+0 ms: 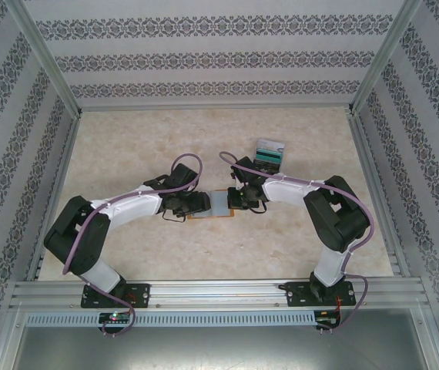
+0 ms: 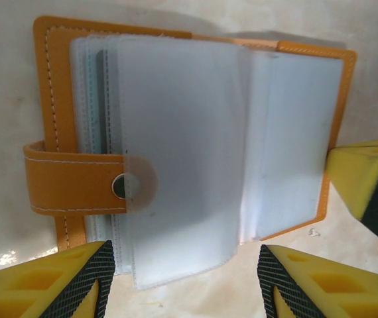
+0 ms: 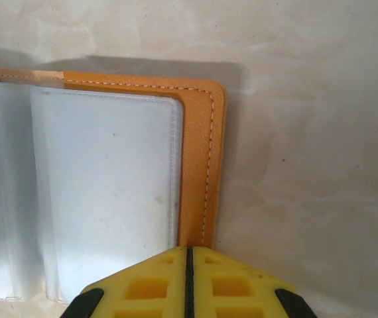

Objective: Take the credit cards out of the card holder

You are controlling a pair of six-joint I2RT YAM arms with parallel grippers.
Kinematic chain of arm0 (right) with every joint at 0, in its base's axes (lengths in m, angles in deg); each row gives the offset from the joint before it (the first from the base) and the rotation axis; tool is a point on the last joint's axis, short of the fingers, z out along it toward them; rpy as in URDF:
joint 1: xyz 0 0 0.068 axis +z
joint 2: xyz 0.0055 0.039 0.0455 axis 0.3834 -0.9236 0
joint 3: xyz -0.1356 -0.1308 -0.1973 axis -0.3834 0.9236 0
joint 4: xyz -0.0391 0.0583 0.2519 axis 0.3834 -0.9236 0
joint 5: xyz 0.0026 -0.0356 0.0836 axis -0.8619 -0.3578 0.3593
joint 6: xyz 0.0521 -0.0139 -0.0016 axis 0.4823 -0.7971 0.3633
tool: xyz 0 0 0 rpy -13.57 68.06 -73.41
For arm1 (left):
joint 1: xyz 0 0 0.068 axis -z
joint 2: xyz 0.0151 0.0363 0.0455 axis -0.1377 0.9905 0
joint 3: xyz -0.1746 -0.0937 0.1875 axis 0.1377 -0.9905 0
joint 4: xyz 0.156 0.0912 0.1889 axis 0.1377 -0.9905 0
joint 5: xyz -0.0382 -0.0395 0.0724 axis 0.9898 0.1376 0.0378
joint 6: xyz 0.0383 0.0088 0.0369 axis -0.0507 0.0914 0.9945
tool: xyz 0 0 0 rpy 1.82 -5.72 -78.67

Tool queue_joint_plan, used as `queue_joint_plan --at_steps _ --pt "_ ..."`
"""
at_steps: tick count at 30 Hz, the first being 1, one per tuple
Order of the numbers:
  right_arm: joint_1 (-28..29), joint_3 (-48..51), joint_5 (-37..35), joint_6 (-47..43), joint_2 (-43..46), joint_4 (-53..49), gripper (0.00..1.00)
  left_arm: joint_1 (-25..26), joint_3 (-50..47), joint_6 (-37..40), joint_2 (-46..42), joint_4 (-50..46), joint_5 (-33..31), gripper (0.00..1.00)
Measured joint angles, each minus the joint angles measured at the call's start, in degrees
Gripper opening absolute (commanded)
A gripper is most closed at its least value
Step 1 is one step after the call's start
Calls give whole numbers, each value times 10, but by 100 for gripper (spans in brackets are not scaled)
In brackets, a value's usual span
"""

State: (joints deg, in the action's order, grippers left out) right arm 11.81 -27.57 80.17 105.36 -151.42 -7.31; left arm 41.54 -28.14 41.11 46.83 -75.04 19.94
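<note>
The orange card holder (image 1: 218,205) lies open like a book on the table between my two grippers. In the left wrist view its cover (image 2: 53,86), snap strap (image 2: 76,182) and a fan of cloudy plastic sleeves (image 2: 182,152) show, one sleeve standing up. My left gripper (image 2: 186,281) is open, its fingertips either side of that sleeve's near edge. My right gripper (image 3: 189,255) is shut, its tip resting on the holder's orange edge (image 3: 199,165). Credit cards already taken out lie on the table beyond my right arm.
Overlapping grey, teal and black cards lie on the table beyond the right arm. Patterned walls and metal rails enclose the marbled tabletop (image 1: 127,146). One of the right gripper's yellow fingers (image 2: 368,185) shows beside the holder in the left wrist view.
</note>
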Motion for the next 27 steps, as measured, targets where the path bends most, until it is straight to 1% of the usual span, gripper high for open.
queue_joint_plan --at_steps 10,19,27 --pt "0 0 0 0 0 0 0 0 0 0 23 4 9 60" --pt "-1 0 -1 0 0 0 0 0 0 -3 37 46 50 61" --pt "-1 0 -3 0 0 1 0 2 20 -6 54 52 69 60"
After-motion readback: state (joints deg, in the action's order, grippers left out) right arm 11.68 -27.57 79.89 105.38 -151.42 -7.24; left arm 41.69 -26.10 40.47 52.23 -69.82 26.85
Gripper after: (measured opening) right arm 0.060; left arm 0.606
